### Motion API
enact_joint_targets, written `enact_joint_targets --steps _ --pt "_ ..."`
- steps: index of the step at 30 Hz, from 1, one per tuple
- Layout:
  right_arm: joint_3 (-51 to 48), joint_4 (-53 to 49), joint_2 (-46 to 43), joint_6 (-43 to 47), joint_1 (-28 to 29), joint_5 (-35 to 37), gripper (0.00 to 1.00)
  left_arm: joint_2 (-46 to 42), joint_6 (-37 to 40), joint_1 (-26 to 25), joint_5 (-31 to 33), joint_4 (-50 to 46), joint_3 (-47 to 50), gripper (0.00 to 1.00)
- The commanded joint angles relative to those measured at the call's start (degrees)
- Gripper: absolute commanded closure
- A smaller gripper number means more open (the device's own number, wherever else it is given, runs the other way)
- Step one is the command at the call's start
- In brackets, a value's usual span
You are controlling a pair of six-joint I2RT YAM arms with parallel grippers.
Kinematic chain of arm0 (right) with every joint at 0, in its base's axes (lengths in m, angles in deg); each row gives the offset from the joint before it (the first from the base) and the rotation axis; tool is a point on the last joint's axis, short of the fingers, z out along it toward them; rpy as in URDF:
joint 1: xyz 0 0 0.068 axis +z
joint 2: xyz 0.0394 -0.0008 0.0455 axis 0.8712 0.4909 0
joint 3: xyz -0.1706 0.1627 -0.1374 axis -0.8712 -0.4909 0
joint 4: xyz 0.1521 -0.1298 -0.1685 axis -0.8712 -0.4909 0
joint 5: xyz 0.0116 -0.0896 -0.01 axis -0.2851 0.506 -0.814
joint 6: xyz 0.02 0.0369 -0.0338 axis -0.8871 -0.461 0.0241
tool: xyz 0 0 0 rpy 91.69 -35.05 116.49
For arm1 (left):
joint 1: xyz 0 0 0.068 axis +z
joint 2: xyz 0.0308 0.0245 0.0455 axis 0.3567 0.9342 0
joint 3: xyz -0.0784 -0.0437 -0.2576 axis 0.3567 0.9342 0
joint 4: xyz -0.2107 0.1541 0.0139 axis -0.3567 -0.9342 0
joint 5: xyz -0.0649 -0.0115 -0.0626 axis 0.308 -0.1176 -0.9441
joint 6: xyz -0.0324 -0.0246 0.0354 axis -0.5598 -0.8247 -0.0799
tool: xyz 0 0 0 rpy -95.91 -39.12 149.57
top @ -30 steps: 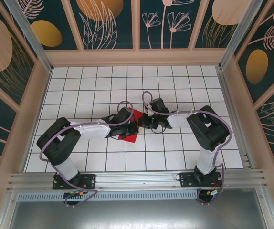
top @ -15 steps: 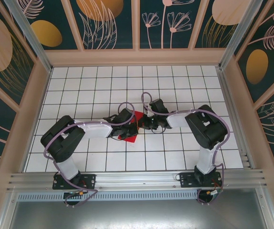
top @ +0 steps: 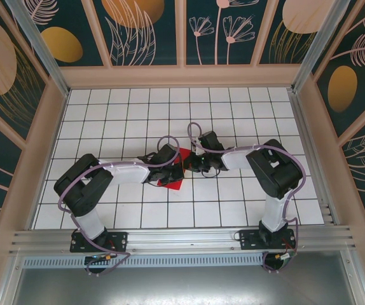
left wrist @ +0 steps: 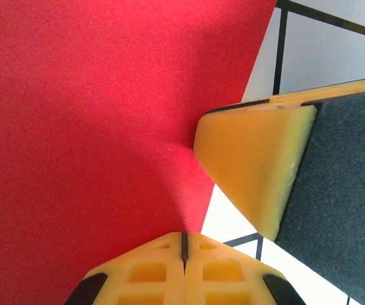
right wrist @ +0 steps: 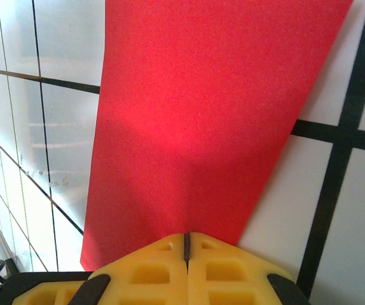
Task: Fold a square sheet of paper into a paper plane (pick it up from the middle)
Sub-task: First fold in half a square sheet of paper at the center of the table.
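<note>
Jaws are nearly shut on both arms; one yellow left fingertip (left wrist: 233, 152) touches the bright red square paper sheet (left wrist: 93, 127).

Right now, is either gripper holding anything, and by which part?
Most likely both, by the fingertips. The left gripper and right gripper are both at the red sheet; the left's finger meets its edge.

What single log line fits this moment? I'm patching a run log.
thin bright red paper sheet: between grippers, over white grid table | left gripper: at sheet, likely gripping | right gripper: at sheet, likely gripping
</note>
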Motion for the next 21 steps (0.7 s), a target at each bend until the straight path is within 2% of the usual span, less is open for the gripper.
enact_joint_targets --steps 1,11,21 --pt "0.6 -2.6 1.7 1.8 -0.2 1.6 1.0 0.2 0.7 -0.3 1.2 -1.8 -0.8 1.0" --pt "4.3 -4.6 3.3 4.0 -3.5 2.2 1.0 0.6 0.0 -0.3 0.2 -6.0 2.1 1.0" --pt "11.8 -7.5 8.0 6.4 -8.6 4.5 1.0 1.5 -0.4 -0.4 -1.7 -4.7 3.8 1.0"
